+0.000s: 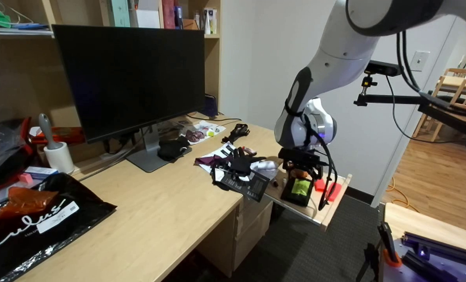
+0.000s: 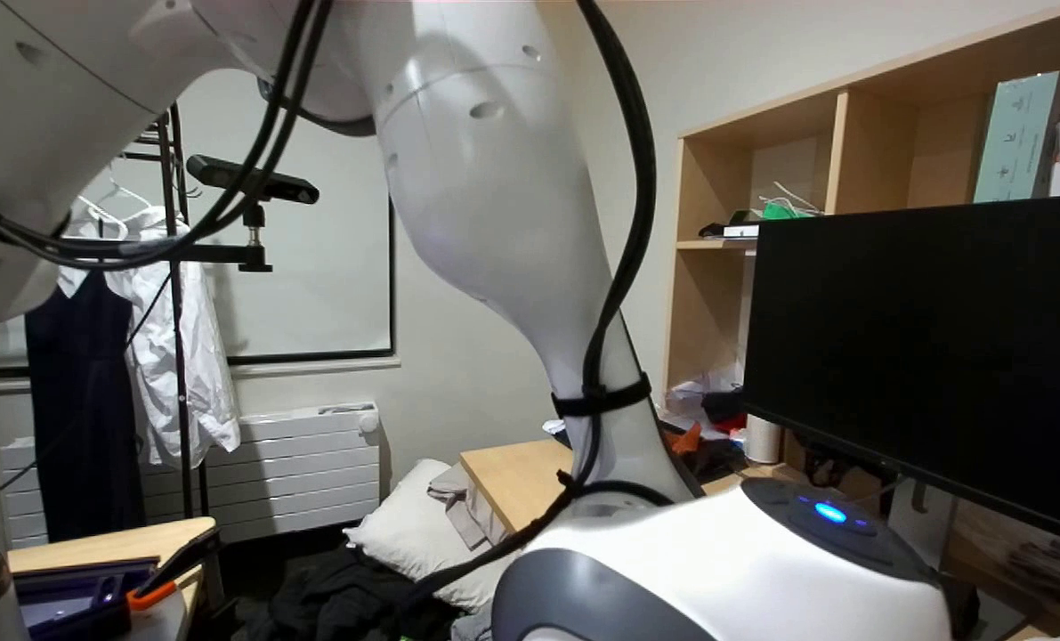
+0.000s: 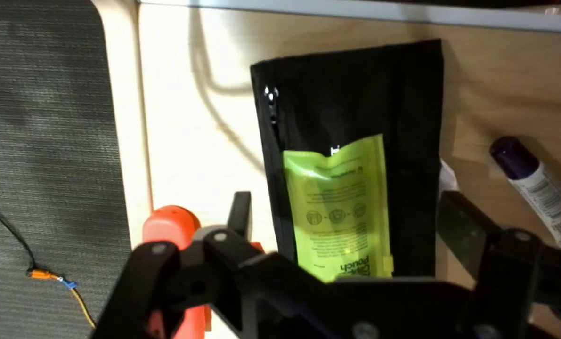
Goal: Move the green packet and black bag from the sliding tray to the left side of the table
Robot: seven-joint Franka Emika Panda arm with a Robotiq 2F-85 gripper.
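The green packet, translucent and printed, lies flat on top of the black bag, a zipped pouch, in the wrist view. Both rest on the sliding tray, which is pulled out; an exterior view shows the same green packet on the tray. My gripper is over the pair with its jaws wide apart, one finger to each side of the bag, holding nothing. The gripper body hides the near end of packet and bag. The table stretches out beside the tray.
On the tray are a purple-capped tube and a red-orange object. Gloves and a black card lie at the table's corner. A monitor and a glossy Lulus bag occupy the table.
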